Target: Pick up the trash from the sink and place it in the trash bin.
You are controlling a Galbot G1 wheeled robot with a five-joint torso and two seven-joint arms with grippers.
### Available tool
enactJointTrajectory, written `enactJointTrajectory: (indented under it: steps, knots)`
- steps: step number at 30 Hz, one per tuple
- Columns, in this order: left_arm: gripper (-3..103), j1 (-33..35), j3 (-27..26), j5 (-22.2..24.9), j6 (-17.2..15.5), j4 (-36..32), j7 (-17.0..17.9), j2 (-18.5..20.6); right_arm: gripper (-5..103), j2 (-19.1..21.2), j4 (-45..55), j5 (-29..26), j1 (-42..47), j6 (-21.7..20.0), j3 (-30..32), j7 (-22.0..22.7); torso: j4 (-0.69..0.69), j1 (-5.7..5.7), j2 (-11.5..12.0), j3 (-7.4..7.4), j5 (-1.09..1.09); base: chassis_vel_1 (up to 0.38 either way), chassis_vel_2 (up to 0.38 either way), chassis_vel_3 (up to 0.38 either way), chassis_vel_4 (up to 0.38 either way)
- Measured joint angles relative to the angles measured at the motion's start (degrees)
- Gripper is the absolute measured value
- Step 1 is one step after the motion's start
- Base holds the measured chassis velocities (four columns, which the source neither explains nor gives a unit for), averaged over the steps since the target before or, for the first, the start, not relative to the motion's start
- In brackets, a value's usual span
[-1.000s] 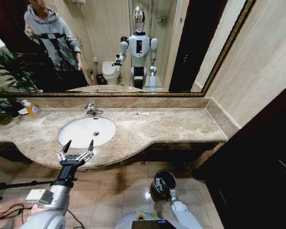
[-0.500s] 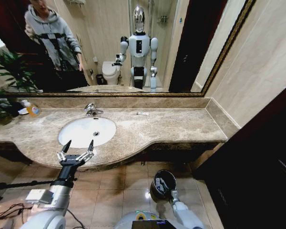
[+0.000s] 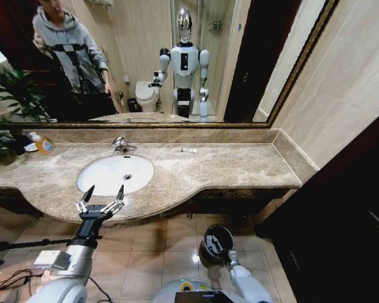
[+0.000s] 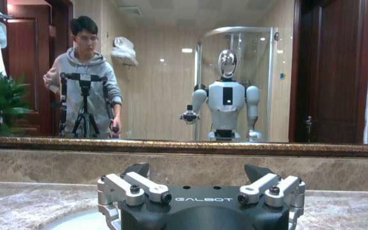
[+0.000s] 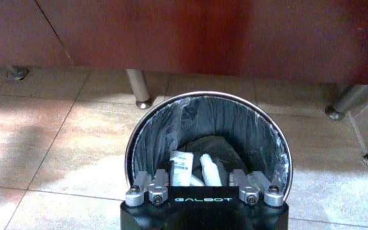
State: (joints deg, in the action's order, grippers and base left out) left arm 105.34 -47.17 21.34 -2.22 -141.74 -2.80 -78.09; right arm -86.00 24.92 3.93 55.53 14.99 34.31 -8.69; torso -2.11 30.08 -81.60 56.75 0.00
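Note:
The white oval sink (image 3: 107, 169) sits in the beige marble counter, and its bowl looks bare apart from the centre drain. My left gripper (image 3: 103, 191) hovers open at the counter's front edge just before the sink, empty, seen too in the left wrist view (image 4: 197, 171). On the floor below the counter stands the round trash bin (image 3: 216, 235) with its black lining. Trash lies inside it: a white packet (image 5: 182, 170) and a white tube (image 5: 209, 175). My right gripper (image 5: 202, 186) hangs open right over the bin's near rim (image 5: 139, 134), holding nothing.
A chrome faucet (image 3: 120, 144) stands behind the basin, and an orange-yellow bottle (image 3: 43, 145) at the counter's far left. A small white item (image 3: 188, 150) lies near the mirror. Cabinet legs (image 5: 138, 88) and dark wood panelling rise behind the bin. Tiled floor surrounds it.
My right arm has moved slightly down and to the right at the bin. The left gripper has not moved.

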Motion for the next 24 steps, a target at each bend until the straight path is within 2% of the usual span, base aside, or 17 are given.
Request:
enactJointTrajectory:
  steps: [3,5,6,7,9,12,13,15,17,21,22,24]
  knots:
    - [100,0.00,0.00,0.00,0.00,0.00,0.00,0.00,60,-0.04,0.55,0.01,0.48,0.36,0.01,0.22,0.00,0.00,0.00,0.00,0.00,0.000,0.000,0.000,0.000]
    - [100,0.00,0.00,0.00,0.00,0.00,0.00,0.00,60,-0.04,0.94,0.02,0.75,0.65,0.00,0.30,0.00,0.00,0.00,0.00,0.00,0.000,0.000,0.000,0.000]
    - [100,0.00,0.00,0.00,0.00,0.00,0.00,0.00,65,-0.02,1.68,0.02,1.17,0.90,-0.04,0.47,0.00,0.00,0.00,0.00,0.00,0.000,0.000,0.000,0.000]
    - [100,0.00,0.00,0.00,0.00,0.00,0.00,0.00,76,0.02,3.19,0.01,1.95,1.00,-0.13,0.76,0.00,0.00,0.00,0.00,0.00,0.000,0.000,0.000,0.000]
    - [100,0.00,0.00,0.00,0.00,0.00,0.00,0.00,76,0.11,4.87,-0.06,2.73,1.01,-0.23,1.02,0.00,0.00,0.00,0.00,0.00,0.000,0.000,0.000,0.000]
    - [100,0.00,0.00,0.00,0.00,0.00,0.00,0.00,92,0.57,9.75,-1.47,5.10,1.51,-0.69,1.91,0.00,-0.01,0.00,0.00,0.00,0.000,0.000,0.000,0.000]
    - [100,0.00,0.00,0.00,0.00,0.00,0.00,0.00,92,0.57,9.75,-1.47,5.10,1.51,-0.69,1.91,0.00,-0.01,0.00,0.00,0.00,0.000,0.000,0.000,0.000]
    - [100,0.00,0.00,0.00,0.00,0.00,0.00,0.00,99,1.20,16.85,-3.54,8.80,0.94,-1.31,2.05,-0.01,0.00,0.00,0.00,0.01,0.000,0.000,0.000,0.000]
    - [100,0.00,0.00,0.00,0.00,0.00,0.00,0.00,100,1.44,19.66,-3.80,10.40,0.73,-1.43,2.05,0.00,0.00,0.00,0.00,0.00,0.000,0.000,0.000,0.000]
    - [100,0.00,0.00,0.00,0.00,0.00,-0.01,0.00,100,2.77,35.43,-2.98,20.24,2.56,-0.73,4.74,0.00,-0.01,-0.01,-0.01,0.02,0.000,0.000,0.000,0.000]
    - [100,0.00,0.00,0.00,0.00,0.00,-0.01,0.00,100,2.77,35.43,-2.98,20.24,2.56,-0.73,4.74,0.00,-0.01,-0.01,-0.01,0.02,0.000,0.000,0.000,0.000]
    - [100,0.00,0.00,0.00,0.00,0.00,-0.01,0.00,100,4.26,47.10,-6.23,26.65,1.83,-0.05,5.62,0.00,-0.01,-0.01,-0.01,0.02,0.000,0.000,0.000,0.000]
